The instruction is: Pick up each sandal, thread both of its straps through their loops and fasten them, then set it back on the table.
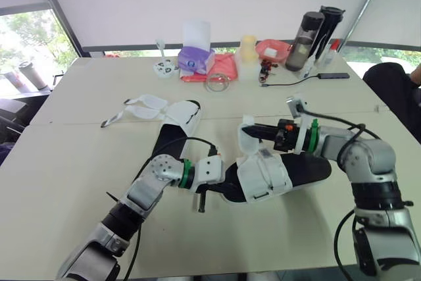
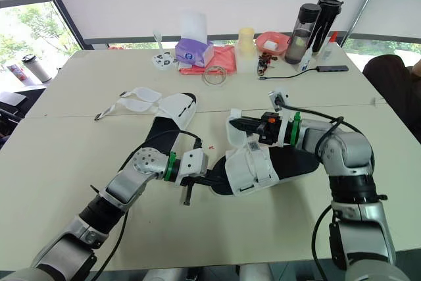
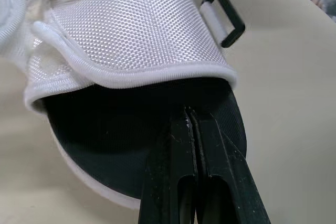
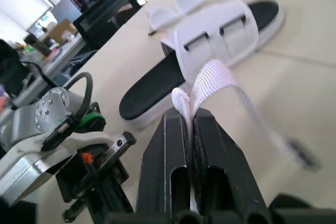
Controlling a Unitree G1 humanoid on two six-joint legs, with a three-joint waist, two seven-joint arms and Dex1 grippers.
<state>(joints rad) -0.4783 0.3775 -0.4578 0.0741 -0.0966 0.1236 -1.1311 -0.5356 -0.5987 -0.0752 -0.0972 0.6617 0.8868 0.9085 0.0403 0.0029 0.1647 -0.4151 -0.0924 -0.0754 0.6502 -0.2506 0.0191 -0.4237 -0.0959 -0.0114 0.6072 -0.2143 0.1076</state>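
The job is at an early stage. The near sandal (image 1: 263,174) is at the centre of the frame, on or just over the table (image 1: 66,182). The right gripper (image 1: 258,133) is clamped on one white strap (image 4: 212,77), which is raised off the upper. One black loop (image 3: 224,17) shows bare, so threading looks not yet done. The left gripper (image 1: 223,181) has its fingers pressed together at the toe end, and whether they pinch the sole is hard to make out. The far sandal (image 1: 176,123), upper left of centre, lies with its straps splayed open — all of it is left to do.
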